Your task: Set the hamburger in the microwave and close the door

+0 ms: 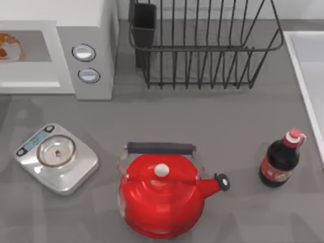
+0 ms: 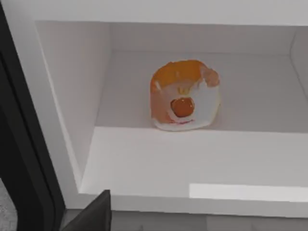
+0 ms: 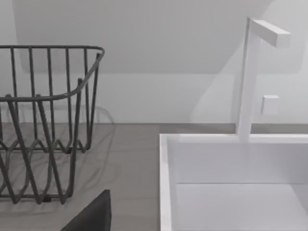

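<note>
Roughly halfway, judging by layout: the hamburger already sits inside the microwave, toward the back of the pale cavity floor, tilted so its top faces the opening. From the top view it shows at the far left edge of the cavity. Nothing is gripping it.

Left to do: close the door. It stands open; the left wrist view catches a dark edge of it beside the cavity opening. Handle can't be seen, so the approach for the swing is a guess at this point.

Left gripper: only a dark finger tip shows in the left wrist view, hanging just outside the cavity mouth, apart from the burger. Can't tell if the claw is apart or together. Right gripper: same story, one dark finger tip over the worktop near the sink, looks parked; claw state can't be told.

Containers:
- microwave, back-left corner of the worktop: holds the hamburger, nothing else seen.
- dish rack, back edge, middle: looks bare, dark cup holder on its left end.
- sink, right edge: basin looks bare, white tap behind it.
- scale, front-left: pan bare.
- red kettle, front middle, lid on.
- dark sauce bottle, front-right, capped, upright.
</note>
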{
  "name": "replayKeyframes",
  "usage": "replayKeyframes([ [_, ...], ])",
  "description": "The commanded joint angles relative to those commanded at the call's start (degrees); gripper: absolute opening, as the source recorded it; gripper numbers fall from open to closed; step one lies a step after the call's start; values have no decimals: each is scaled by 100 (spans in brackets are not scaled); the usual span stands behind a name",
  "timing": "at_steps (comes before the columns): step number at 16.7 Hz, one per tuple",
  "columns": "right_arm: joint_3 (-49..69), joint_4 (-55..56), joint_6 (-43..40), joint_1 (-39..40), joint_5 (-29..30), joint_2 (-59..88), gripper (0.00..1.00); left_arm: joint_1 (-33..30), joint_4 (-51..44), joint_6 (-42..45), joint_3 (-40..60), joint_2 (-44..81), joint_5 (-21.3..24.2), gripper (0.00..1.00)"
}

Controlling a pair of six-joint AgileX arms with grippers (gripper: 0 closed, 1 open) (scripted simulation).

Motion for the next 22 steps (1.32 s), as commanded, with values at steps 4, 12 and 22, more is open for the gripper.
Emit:
replayKeyframes([
  [4, 0, 0, 0, 0, 0, 0, 100, -250, -391, -79, -461, -1226, -191, 100],
  [12, 0, 0, 0, 0, 0, 0, 100, -925, -1620, -349, -1892, -4672, -790, 100],
  [22, 0, 0, 0, 0, 0, 0, 100, -1481, -2516, -552, -2960, -7583, -1310, 100],
])
